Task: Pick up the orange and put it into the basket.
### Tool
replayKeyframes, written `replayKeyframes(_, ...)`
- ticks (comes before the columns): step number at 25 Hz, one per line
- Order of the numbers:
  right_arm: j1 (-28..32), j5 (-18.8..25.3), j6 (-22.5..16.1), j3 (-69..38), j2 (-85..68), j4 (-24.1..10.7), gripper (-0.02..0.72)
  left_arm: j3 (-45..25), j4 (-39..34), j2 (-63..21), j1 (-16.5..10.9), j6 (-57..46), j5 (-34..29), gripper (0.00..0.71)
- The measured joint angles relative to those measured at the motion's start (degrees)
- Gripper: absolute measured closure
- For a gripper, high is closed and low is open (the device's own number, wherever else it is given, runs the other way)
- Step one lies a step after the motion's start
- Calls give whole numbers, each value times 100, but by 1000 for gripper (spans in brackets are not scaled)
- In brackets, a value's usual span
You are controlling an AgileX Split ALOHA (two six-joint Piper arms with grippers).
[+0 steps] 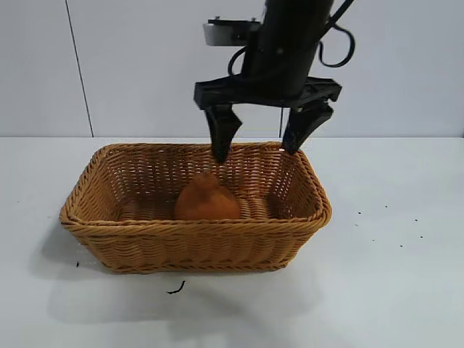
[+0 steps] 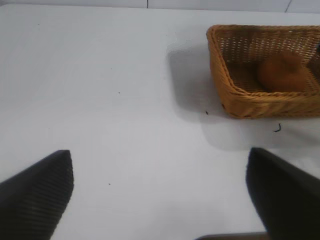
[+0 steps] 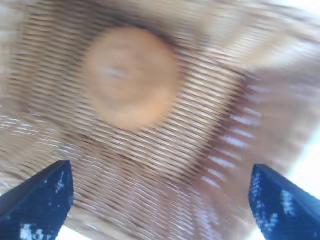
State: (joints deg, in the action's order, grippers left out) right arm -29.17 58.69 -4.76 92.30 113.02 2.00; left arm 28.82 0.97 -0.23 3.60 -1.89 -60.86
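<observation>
Black arm, looped black cables, tapered ribbed black jaws

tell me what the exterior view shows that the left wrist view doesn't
Only the exterior view shows the right gripper, open and empty, hanging above the back of the basket, plus the basket's whole outline on the table.

Only the left wrist view shows the left gripper, open, its fingertips over bare table far from the basket, which is cut off at the picture's edge.

Both show the orange resting on the basket floor, free of either gripper, and a small dark curl on the table just outside the basket.
</observation>
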Motion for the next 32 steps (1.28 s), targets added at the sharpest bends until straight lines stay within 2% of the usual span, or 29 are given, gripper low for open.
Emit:
replayKeyframes(5, 675, 250, 7, 8, -213, -200, 14, 0, 0, 0, 0, 0, 0, 37)
replayKeyframes(16, 2542, 423, 409, 8, -240, -200, 14, 0, 0, 0, 0, 0, 0, 37)
replayKeyframes(20, 3055, 669, 441, 8, -240, -200, 14, 0, 0, 0, 0, 0, 0, 37)
replayKeyframes(23, 3159, 1009, 562, 8, -247, -200, 14, 0, 0, 0, 0, 0, 0, 37)
replayKeyframes(27, 3166, 1063, 682, -132, -449, -29, 14, 0, 0, 0, 0, 0, 0, 37)
replayKeyframes(32, 3166, 1074, 820, -941, -1310, 34, 11, 0, 0, 0, 0, 0, 0, 37)
